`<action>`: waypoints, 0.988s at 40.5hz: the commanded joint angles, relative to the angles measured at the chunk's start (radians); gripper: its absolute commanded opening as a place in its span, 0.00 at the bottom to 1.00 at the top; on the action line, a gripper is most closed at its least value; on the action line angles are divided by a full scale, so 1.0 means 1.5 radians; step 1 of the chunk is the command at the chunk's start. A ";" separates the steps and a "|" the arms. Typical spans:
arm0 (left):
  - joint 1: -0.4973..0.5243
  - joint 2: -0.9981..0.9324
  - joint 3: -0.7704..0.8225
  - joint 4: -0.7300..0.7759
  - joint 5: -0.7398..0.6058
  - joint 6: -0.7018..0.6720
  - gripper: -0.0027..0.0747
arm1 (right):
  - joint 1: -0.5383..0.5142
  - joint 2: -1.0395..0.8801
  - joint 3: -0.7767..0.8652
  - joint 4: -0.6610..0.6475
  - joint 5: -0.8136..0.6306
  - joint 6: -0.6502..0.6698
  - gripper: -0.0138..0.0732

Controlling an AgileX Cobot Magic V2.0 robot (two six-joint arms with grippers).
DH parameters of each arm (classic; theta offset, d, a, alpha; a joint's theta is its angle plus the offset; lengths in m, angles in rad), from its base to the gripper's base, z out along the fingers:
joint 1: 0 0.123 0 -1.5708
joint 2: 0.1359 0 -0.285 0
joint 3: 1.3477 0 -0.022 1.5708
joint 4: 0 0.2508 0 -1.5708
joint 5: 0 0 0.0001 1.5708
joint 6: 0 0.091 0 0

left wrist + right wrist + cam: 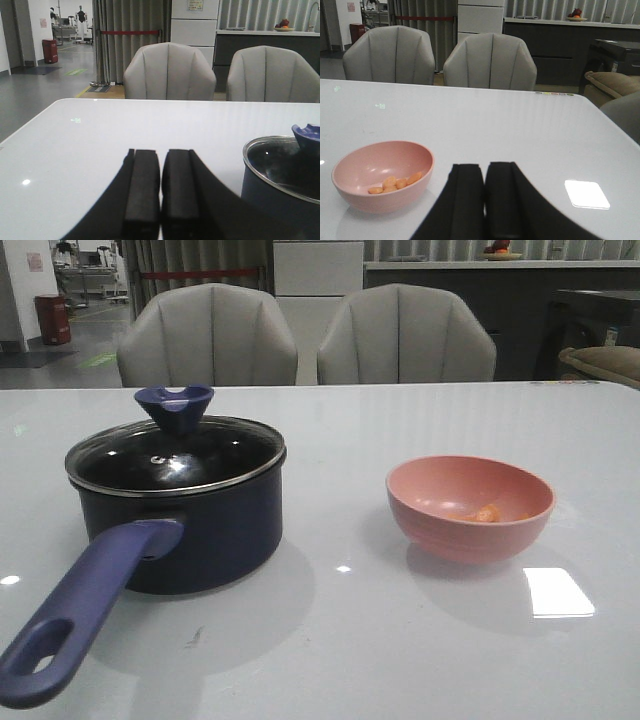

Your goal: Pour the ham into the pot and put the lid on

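Observation:
The dark navy pot (200, 530) stands on the left of the white table, its purple-blue handle (80, 625) pointing toward the near edge. The glass lid (175, 455) with its blue knob (175, 406) rests on the pot. Orange-pink ham chunks (487, 512) lie in the pink bowl (470, 507) on the right, which also shows in the right wrist view as the bowl (382, 175) with ham (395, 183). My left gripper (160, 152) is partly open and empty, to the left of the pot (280, 185). My right gripper (484, 166) is partly open and empty, to the right of the bowl. Neither gripper shows in the front view.
Two grey chairs (305, 335) stand behind the table's far edge. A bright light patch (558, 592) reflects on the table near the bowl.

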 commanded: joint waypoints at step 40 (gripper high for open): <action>0.002 0.008 -0.102 -0.045 -0.170 -0.007 0.18 | -0.004 -0.014 -0.004 -0.008 -0.059 -0.007 0.34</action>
